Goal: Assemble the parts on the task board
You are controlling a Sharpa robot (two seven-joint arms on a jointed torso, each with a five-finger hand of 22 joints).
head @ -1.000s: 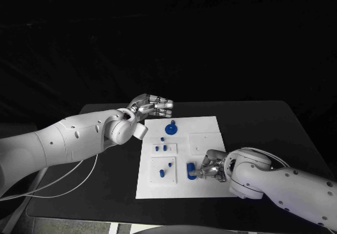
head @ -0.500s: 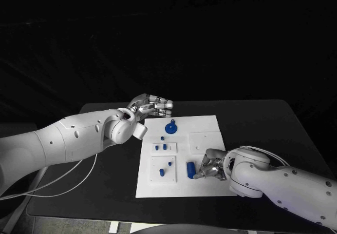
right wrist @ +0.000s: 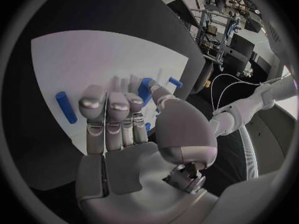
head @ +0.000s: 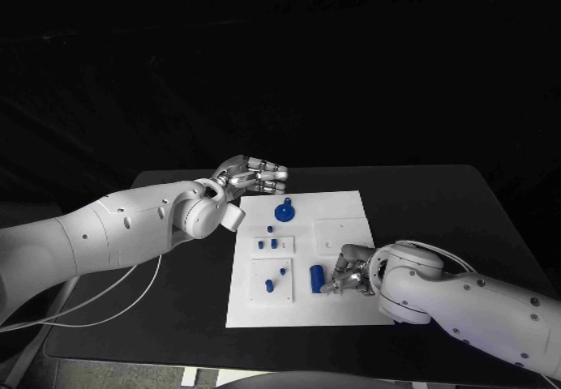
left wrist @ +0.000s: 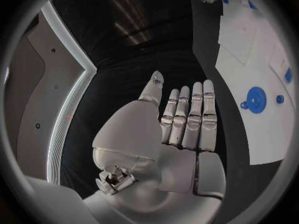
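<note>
The white task board (head: 345, 308) lies in the middle of the black table. On it a blue cylinder (head: 317, 279) lies flat, also visible in the right wrist view (right wrist: 65, 107). My right hand (head: 351, 274) hovers just right of the cylinder, fingers (right wrist: 107, 104) bent over the board, holding nothing. A blue round disc (head: 284, 213) sits near the board's far edge, and several small blue pegs (head: 271, 242) stand in small plates on its left half. My left hand (head: 251, 174) is raised off the board's far left corner, fingers (left wrist: 187, 117) straight, empty.
The black table (head: 444, 211) spreads to the right of the board and beyond it. A white square plate (head: 343, 235) on the board lies just beyond my right hand. A cable (head: 117, 296) hangs under my left arm.
My right hand has drawn back a little from the blue cylinder, which now lies apart from its fingers. The left hand has not moved.
</note>
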